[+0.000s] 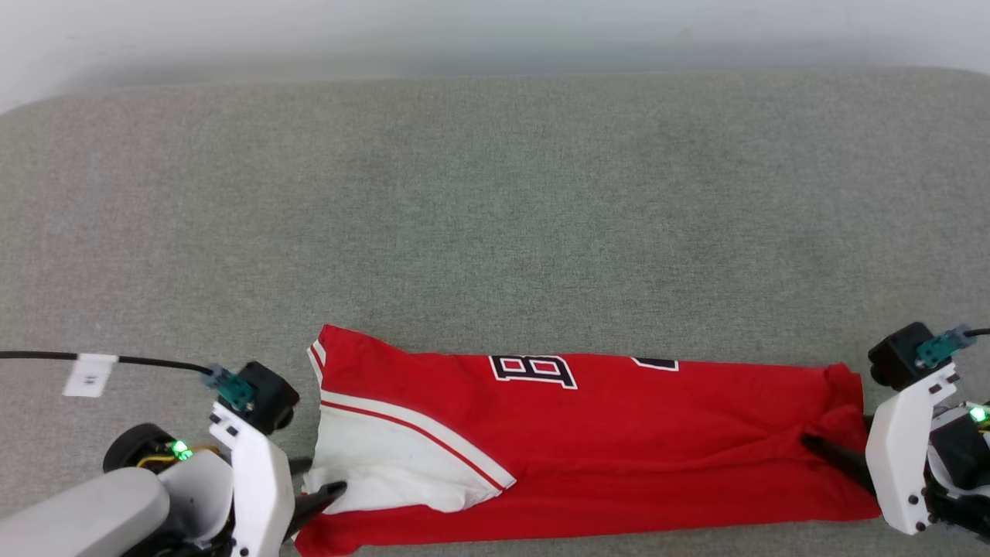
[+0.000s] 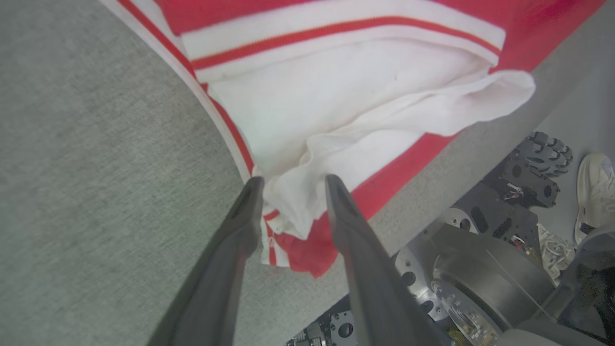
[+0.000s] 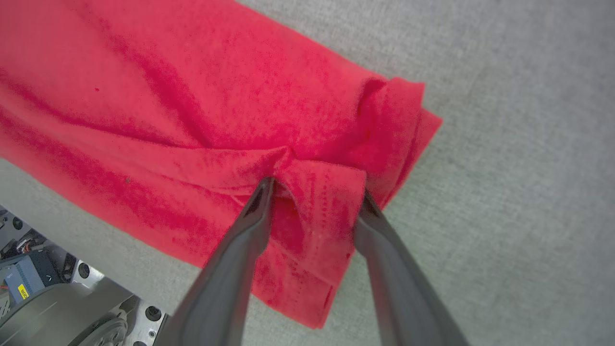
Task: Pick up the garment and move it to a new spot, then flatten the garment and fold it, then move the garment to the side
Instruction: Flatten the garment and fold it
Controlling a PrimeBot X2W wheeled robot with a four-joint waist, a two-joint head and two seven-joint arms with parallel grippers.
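The garment (image 1: pixel 619 449) lies folded into a long red band along the front edge of the grey cushioned surface, with a white sleeve (image 1: pixel 387 464) on top at its left end. My left gripper (image 1: pixel 321 480) is at that left end. In the left wrist view its fingers stand apart around a bunched bit of the white sleeve (image 2: pixel 346 96), so the left gripper (image 2: pixel 294 185) is open. My right gripper (image 1: pixel 820 449) is at the right end. It is open too (image 3: pixel 314 190), with a raised red fold of the garment (image 3: pixel 192 96) lying between its fingers.
The grey surface (image 1: pixel 495 193) stretches wide behind the garment, up to a pale wall. Its front edge runs just below the garment. Past that edge are the robot's base (image 2: pixel 480 269) and a shoe (image 2: pixel 596 192) on the floor. A black cable with a white tag (image 1: pixel 90 374) trails at the left.
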